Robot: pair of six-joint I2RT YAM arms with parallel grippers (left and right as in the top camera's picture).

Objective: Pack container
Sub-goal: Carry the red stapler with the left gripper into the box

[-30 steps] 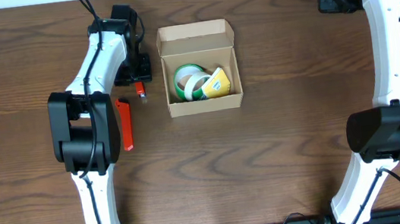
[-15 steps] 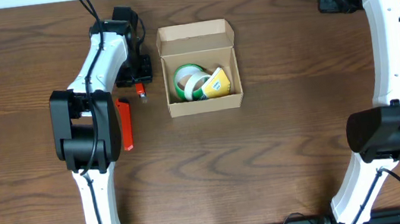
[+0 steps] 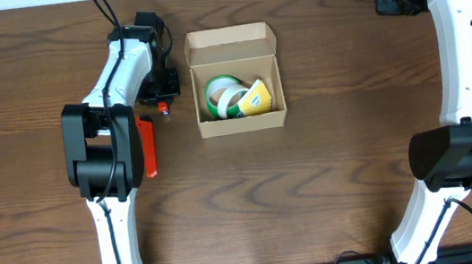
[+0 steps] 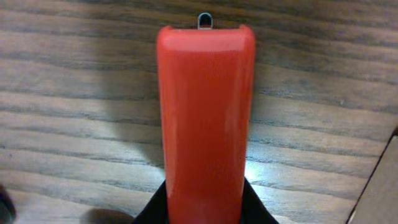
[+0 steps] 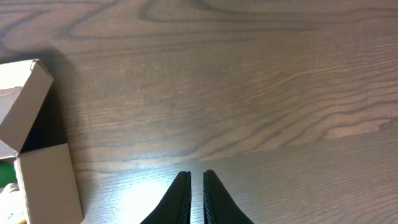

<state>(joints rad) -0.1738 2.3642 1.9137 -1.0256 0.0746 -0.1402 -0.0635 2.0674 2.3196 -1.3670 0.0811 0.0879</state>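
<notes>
The container [image 3: 233, 54] is an open tan cardboard box with its flap lid folded back. A green tape roll, a white tape roll and a yellow-labelled item [image 3: 255, 100] lie inside. My left gripper [image 3: 161, 99] hangs just left of the box, shut on a red cutter [image 4: 205, 112] whose tip sticks out below the fingers [image 3: 163, 108]. The black jaws press on both sides of the cutter in the left wrist view. A second red cutter [image 3: 148, 146] lies flat on the table beside the left arm. My right gripper [image 5: 196, 196] is shut on nothing, far back right.
The table is dark wood [image 3: 330, 165]. A corner of the box [image 5: 37, 174] shows at the left edge of the right wrist view. The right arm's base [image 3: 460, 158] stands at the right side, the left arm's [image 3: 100, 162] left of the box.
My left gripper's jaws have closed on the red cutter, and the wrist has shifted slightly down. The right arm has not moved.
</notes>
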